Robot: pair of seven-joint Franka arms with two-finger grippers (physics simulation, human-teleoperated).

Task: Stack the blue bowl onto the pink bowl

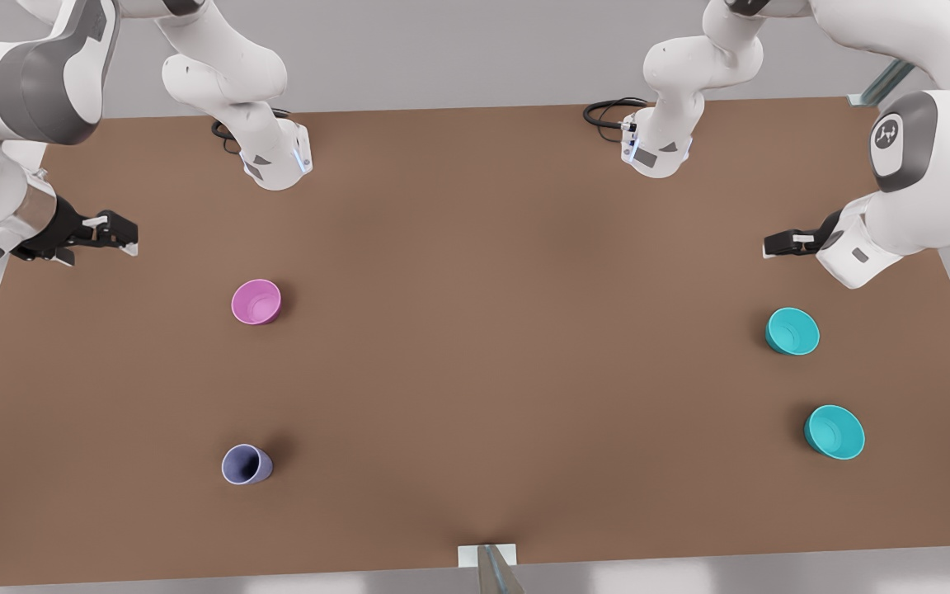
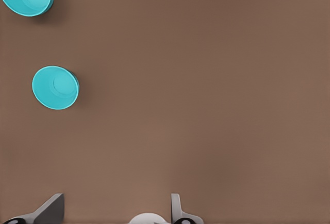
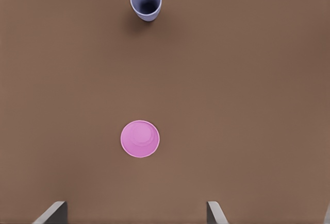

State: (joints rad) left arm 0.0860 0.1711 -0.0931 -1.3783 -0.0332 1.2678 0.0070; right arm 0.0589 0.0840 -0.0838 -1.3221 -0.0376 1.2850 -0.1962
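Both grippers hang parted and empty: the left gripper well apart from the blue bowl beyond its fingers, the right gripper short of the pink bowl.

Your front view looks steeply down on the whole brown table from its near edge. Each wrist view looks straight down from high up: left shares the teal bowls, right the pink bowl.

Worktop middle open between pink bowl and both teal bowls; lavender cup stands apart.
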